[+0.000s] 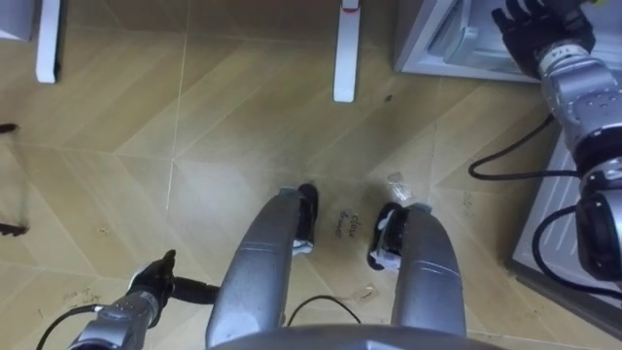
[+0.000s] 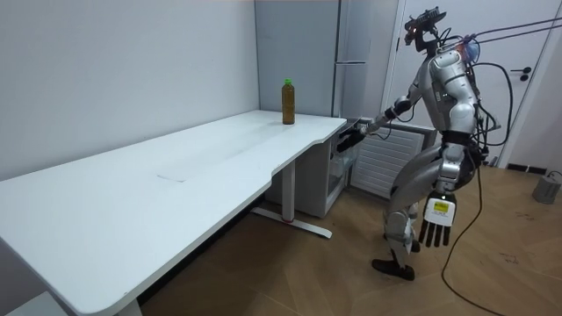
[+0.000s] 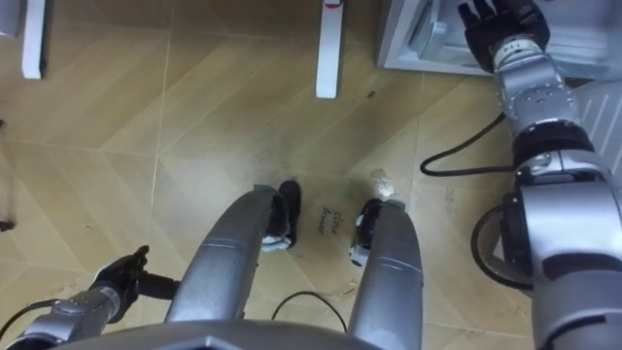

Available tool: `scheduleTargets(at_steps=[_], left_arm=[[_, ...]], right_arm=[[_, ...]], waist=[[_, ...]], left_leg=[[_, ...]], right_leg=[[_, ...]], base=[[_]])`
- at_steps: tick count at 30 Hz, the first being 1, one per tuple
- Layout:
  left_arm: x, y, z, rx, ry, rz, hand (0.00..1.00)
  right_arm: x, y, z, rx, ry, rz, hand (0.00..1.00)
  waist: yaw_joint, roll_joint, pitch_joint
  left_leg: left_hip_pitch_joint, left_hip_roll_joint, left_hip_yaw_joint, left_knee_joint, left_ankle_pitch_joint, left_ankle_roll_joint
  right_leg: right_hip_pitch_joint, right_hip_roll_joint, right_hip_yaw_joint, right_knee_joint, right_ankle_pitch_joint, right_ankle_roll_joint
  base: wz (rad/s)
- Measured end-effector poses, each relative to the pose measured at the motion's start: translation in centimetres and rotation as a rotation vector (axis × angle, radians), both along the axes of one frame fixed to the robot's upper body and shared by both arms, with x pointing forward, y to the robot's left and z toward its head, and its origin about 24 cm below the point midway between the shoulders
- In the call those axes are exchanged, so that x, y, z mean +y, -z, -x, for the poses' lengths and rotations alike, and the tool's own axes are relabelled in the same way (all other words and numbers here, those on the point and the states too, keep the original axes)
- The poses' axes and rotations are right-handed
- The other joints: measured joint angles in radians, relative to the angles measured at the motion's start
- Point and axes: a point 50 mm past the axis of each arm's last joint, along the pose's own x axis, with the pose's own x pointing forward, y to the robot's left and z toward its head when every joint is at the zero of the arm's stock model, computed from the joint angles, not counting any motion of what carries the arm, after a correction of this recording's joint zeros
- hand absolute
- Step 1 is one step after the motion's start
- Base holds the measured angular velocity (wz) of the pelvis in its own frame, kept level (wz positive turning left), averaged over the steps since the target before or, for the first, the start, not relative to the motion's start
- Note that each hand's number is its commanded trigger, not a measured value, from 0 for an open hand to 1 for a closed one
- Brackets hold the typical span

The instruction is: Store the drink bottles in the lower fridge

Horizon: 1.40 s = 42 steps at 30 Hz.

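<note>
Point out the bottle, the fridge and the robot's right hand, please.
bottle [image 2: 287, 105]: room view, on its brown body, below the green cap.
fridge [image 2: 356, 35]: room view, on the front of its upper door.
right hand [image 1: 535, 29]: left eye view, on the dark back of the hand.

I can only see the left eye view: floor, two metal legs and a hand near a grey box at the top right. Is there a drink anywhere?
Observer: Yes. In the room view a brown bottle with a green cap stands upright on the white table, at its far end near the fridge.
Operator: And the hand at the bottom left?
Observer: That left hand hangs open and empty beside the robot's thigh.
Operator: What is the grey box?
Observer: The foot of that tall grey fridge; the right hand reaches to its lower part.
</note>
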Motion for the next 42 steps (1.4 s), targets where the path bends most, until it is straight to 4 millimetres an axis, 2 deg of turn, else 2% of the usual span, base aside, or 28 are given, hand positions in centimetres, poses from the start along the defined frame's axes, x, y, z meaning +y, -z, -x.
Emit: scheduleTargets(at_steps=[11,14,18,25,28,30,31,33,35,42], left_arm=[[-0.1,-0.5,-0.9,-0.055,-0.004,0.017,0.00],[0.1,-0.7,-1.4,-0.075,-0.016,0.025,0.00],[0.6,-0.9,-1.8,-0.096,-0.047,0.031,0.00],[0.8,-0.8,-1.5,-0.086,-0.063,0.030,0.00],[0.9,-0.6,-0.6,-0.075,-0.109,0.032,0.00],[1.1,-0.4,0.0,-0.068,-0.152,0.038,0.00],[1.3,-0.2,0.7,-0.057,-0.190,0.041,0.00],[1.6,0.1,2.3,-0.035,-0.246,0.043,0.00],[1.7,0.4,4.4,0.010,-0.273,0.032,0.00],[1.7,0.6,7.2,0.045,-0.329,0.022,0.00]], right_arm=[[-0.8,2.6,1.8,0.100,-0.008,0.053,0.00],[-0.7,2.9,2.0,0.099,-0.035,0.052,0.00],[-0.9,3.8,2.6,0.143,-0.042,0.038,0.00],[-1.6,6.7,5.3,0.239,-0.038,0.026,0.00],[-1.9,8.3,7.0,0.295,-0.033,0.010,0.00],[-2.2,9.2,8.2,0.318,-0.026,0.003,0.00],[-2.6,9.8,9.1,0.318,-0.008,-0.015,0.00],[-3.2,11.0,11.2,0.327,0.022,-0.036,0.00],[-3.7,11.5,12.8,0.313,0.031,-0.039,0.00],[-4.1,12.6,16.1,0.259,0.087,-0.076,0.00]], waist=[[0.003,-0.005,0.0030],[0.001,-0.015,0.0090],[0.003,-0.019,0.0120],[0.003,-0.018,0.0110],[0.002,-0.017,0.0097],[0.000,-0.013,0.0064],[-0.004,-0.009,0.0019],[-0.021,-0.011,-0.0122],[-0.044,-0.018,-0.0339],[-0.087,-0.033,-0.0511]], left_leg=[[0.128,-0.004,0.006,-0.089,0.004,0.005],[0.146,-0.003,0.014,-0.099,0.004,0.006],[0.187,-0.001,0.011,-0.118,0.004,0.006],[0.318,-0.003,-0.001,-0.190,0.004,0.007],[0.401,-0.002,-0.006,-0.244,0.004,0.007],[0.452,-0.001,-0.009,-0.277,0.005,0.008],[0.490,0.000,-0.010,-0.297,0.006,0.008],[0.555,-0.002,-0.010,-0.343,0.008,0.010],[0.638,-0.003,0.002,-0.397,0.009,0.011],[0.855,0.005,0.011,-0.521,0.014,0.001]], right_leg=[[0.123,-0.008,-0.003,-0.074,0.000,0.014],[0.136,-0.012,-0.005,-0.078,-0.001,0.012],[0.184,-0.013,-0.020,-0.104,-0.002,0.011],[0.333,-0.013,-0.057,-0.191,0.000,0.022],[0.424,0.000,-0.063,-0.258,0.008,0.031],[0.482,0.010,-0.065,-0.305,0.017,0.039],[0.523,0.017,-0.066,-0.342,0.026,0.044],[0.593,0.021,-0.071,-0.395,0.035,0.052],[0.671,0.027,-0.067,-0.447,0.042,0.060],[0.900,0.064,-0.064,-0.614,0.075,0.063]], base=[[0.01],[0.00],[0.03],[0.07],[0.02],[0.00],[-0.04],[-0.04],[-0.13],[-0.10]])
